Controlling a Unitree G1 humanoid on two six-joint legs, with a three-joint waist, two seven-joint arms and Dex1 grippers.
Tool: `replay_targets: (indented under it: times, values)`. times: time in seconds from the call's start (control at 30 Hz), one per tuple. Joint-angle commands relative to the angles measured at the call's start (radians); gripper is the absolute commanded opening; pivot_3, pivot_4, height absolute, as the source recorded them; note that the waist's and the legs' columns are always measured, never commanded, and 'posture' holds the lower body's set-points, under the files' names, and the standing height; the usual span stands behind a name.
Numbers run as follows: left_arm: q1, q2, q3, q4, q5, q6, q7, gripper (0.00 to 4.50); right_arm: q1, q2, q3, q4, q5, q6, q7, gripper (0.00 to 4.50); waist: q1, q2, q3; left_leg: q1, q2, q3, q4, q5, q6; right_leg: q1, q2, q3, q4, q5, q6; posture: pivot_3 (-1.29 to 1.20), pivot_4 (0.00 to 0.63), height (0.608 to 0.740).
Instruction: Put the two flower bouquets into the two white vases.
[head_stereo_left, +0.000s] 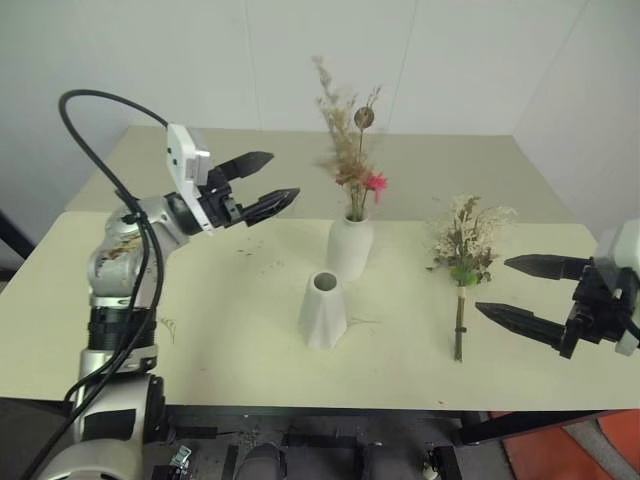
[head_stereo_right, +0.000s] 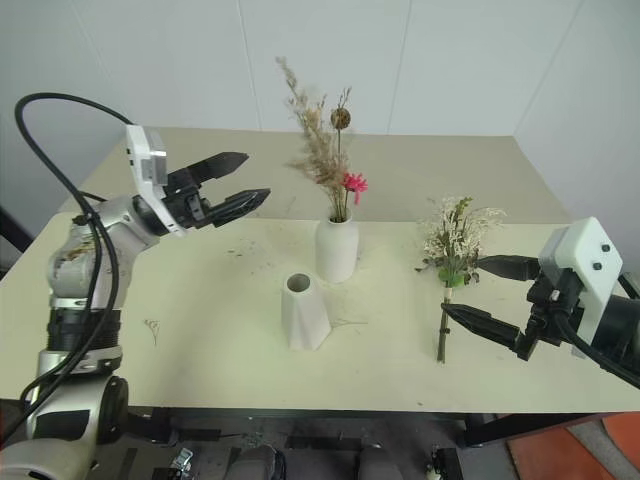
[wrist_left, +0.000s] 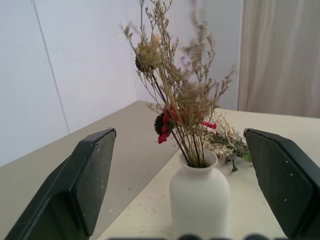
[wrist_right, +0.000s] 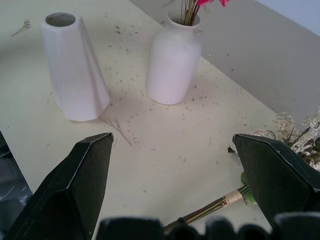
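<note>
The beige bouquet with a pink flower (head_stereo_left: 350, 150) stands upright in the rounded white vase (head_stereo_left: 350, 247) at the table's middle. In front of it stands the faceted cone vase (head_stereo_left: 323, 310), its mouth holding nothing. The cream-white bouquet with green leaves (head_stereo_left: 465, 250) lies flat on the table to the right, stems toward the front edge. My left gripper (head_stereo_left: 268, 180) is open in the air left of the rounded vase, pointing at it with nothing between its fingers. My right gripper (head_stereo_left: 515, 290) is open just right of the lying bouquet, apart from it.
A cream table and a grey-beige one behind it are pushed together, with a seam running behind the vases. Small dried crumbs lie scattered around the vases. White walls close off the back. A black cable (head_stereo_left: 100, 160) loops over my left arm.
</note>
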Motion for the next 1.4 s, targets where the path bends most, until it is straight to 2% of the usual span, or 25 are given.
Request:
replay_targets:
  times: [0.03,0.17,0.33,0.47,0.63,0.8,0.93,1.07,1.3,1.4]
  values:
    - [0.021,0.042,0.019,-0.082,-0.054,0.030,-0.038,4.47,-0.020,-0.019,-0.003,0.008,-0.006,-0.003,-0.007,4.50,0.000,0.000,0.000,0.000,0.000,0.000,0.000,0.000,0.000,0.000,0.000,0.000,0.000,0.000,0.000,0.00,0.150,0.740]
    - [0.059,0.125,0.030,-0.135,-0.107,0.085,-0.115,4.47,-0.048,-0.040,0.019,0.040,0.002,0.060,-0.058,4.50,-0.001,0.000,0.000,0.000,0.000,0.000,0.000,0.000,0.000,-0.001,0.000,0.000,0.000,0.000,0.000,0.00,0.150,0.740]
    - [0.117,0.231,0.056,-0.203,-0.180,0.122,-0.221,4.47,-0.164,-0.082,0.112,0.106,0.058,0.264,-0.199,4.50,-0.013,0.000,0.000,0.000,0.001,0.001,0.000,0.000,0.000,-0.001,0.000,0.000,0.000,0.000,-0.001,0.00,0.150,0.740]
    - [0.167,0.289,0.089,-0.243,-0.226,0.150,-0.250,4.47,-0.376,-0.070,0.246,0.224,0.100,0.530,-0.342,4.50,-0.025,0.000,0.000,0.000,0.001,0.001,0.000,0.000,0.000,-0.001,0.000,0.000,0.000,0.000,-0.001,0.00,0.150,0.740]
    - [0.253,0.329,0.135,-0.319,-0.272,0.171,-0.247,4.47,-0.663,0.058,0.401,0.441,0.063,0.790,-0.500,4.50,-0.031,0.000,0.000,-0.001,0.002,0.002,-0.001,0.000,0.000,-0.004,0.001,0.002,0.000,0.000,-0.002,0.00,0.150,0.740]
    - [0.324,0.348,0.171,-0.391,-0.312,0.190,-0.233,4.47,-0.828,0.127,0.506,0.725,0.077,0.800,-0.664,4.50,-0.021,0.001,0.000,-0.003,0.002,0.002,-0.001,0.000,0.000,-0.006,0.001,0.002,0.000,0.001,-0.002,0.00,0.150,0.740]
    - [0.359,0.362,0.195,-0.424,-0.331,0.193,-0.219,4.47,-0.910,0.177,0.576,0.848,0.063,0.800,-0.745,4.50,-0.022,0.001,0.000,-0.004,0.002,0.003,-0.002,0.000,0.000,-0.006,0.001,0.002,-0.001,0.001,-0.002,0.00,0.150,0.740]
    - [0.372,0.368,0.204,-0.441,-0.341,0.192,-0.206,4.47,-0.994,0.270,0.605,0.999,-0.015,0.800,-0.816,4.50,-0.027,0.001,0.000,-0.003,0.002,0.003,-0.001,0.000,0.000,-0.006,0.001,0.002,0.000,0.001,-0.002,0.00,0.150,0.740]
    - [0.381,0.372,0.204,-0.454,-0.348,0.184,-0.186,4.47,-1.079,0.375,0.627,1.160,-0.181,0.785,-0.801,4.50,-0.027,0.001,0.000,-0.004,0.002,0.003,-0.003,0.000,0.000,-0.007,0.001,0.002,-0.001,0.001,-0.002,0.00,0.150,0.740]
    - [0.389,0.372,0.206,-0.459,-0.351,0.182,-0.178,4.50,-1.087,0.392,0.649,1.187,-0.236,0.749,-0.762,3.88,-0.027,0.001,0.000,-0.003,0.002,0.003,-0.002,0.000,0.000,-0.006,0.001,0.002,-0.001,0.001,-0.002,0.00,0.150,0.740]
